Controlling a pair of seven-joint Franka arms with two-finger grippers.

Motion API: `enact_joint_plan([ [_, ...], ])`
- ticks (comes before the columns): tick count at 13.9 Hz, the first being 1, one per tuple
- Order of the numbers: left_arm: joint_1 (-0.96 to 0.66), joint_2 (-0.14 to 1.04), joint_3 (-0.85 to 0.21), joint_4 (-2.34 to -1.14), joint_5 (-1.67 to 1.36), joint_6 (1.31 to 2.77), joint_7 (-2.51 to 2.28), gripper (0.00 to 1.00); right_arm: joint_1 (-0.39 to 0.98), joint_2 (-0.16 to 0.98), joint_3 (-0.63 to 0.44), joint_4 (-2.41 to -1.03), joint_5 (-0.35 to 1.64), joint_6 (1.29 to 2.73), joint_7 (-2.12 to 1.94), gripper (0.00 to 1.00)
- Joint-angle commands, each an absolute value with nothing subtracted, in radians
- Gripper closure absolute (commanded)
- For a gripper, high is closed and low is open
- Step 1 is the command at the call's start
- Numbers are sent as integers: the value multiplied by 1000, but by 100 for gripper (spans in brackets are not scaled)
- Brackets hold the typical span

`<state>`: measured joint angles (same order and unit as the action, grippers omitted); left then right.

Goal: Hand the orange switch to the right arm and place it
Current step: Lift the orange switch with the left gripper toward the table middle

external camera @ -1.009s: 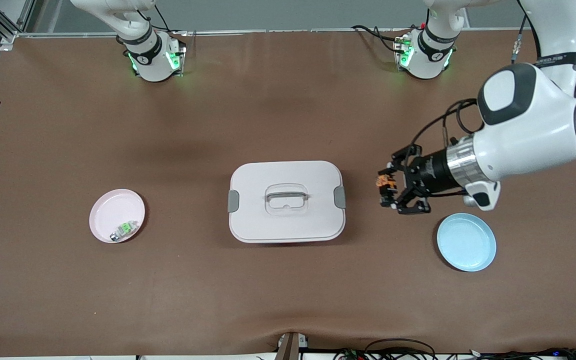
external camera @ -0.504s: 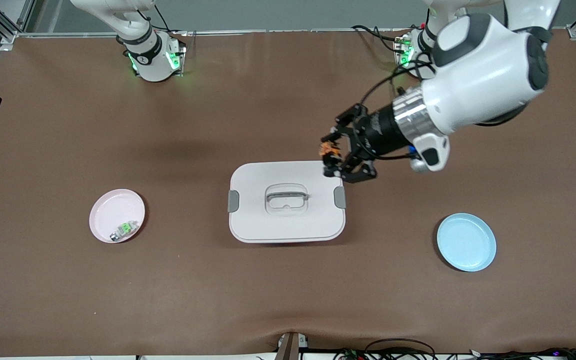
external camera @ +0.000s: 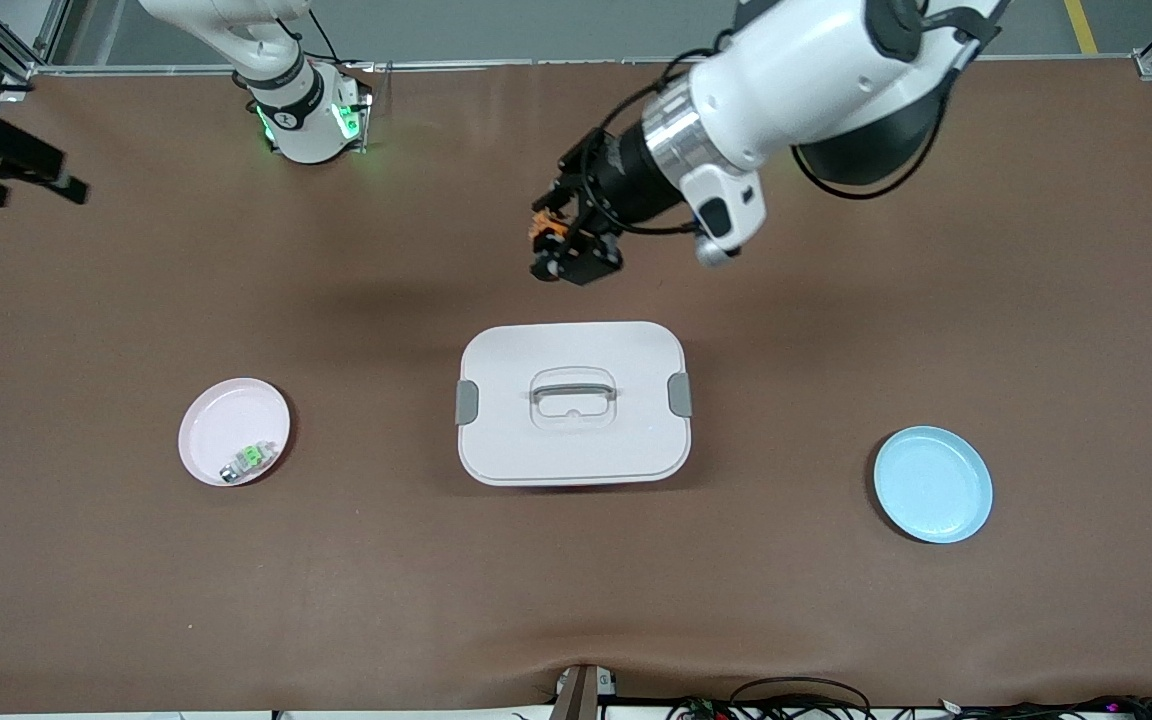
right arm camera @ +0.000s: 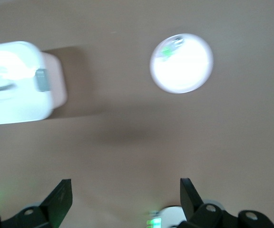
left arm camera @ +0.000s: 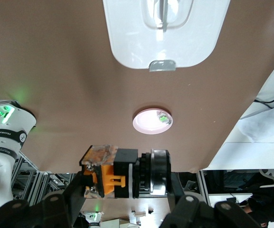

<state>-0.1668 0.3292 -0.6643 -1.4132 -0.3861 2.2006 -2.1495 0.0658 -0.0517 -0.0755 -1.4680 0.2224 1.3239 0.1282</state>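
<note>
The left gripper (external camera: 558, 243) is up in the air over bare table (external camera: 576, 600), just past the edge of the white lidded box (external camera: 573, 402) that faces the robots' bases. Its fingers (external camera: 543, 268) are clamped on the orange switch (external camera: 544, 226). The box sits mid-table, between a pink plate (external camera: 233, 431) toward the right arm's end and a blue plate (external camera: 933, 484) toward the left arm's end. A small silver-and-green switch (external camera: 248, 461) lies in the pink plate. Of the right arm (external camera: 266, 60), only the base end and the open gripper show.

Orange-and-black orange switch (external camera: 547, 227); white lidded box (external camera: 573, 402), grey clips; pink plate (external camera: 219, 418); pale-blue plate (external camera: 933, 484); brown table (external camera: 136, 560)
</note>
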Motion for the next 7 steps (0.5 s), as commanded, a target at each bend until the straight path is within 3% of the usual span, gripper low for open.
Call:
enact_joint_plan([
  [1, -216, 318, -660, -1414, -356, 2220, -2192, 82, 123, -58, -78, -1480, 355, 1331, 215, 0],
  [7, -259, 319, -660, -1416, -327, 2246, -2229, 82, 132, -122, -71, -1583, 616, 1501, 291, 0],
])
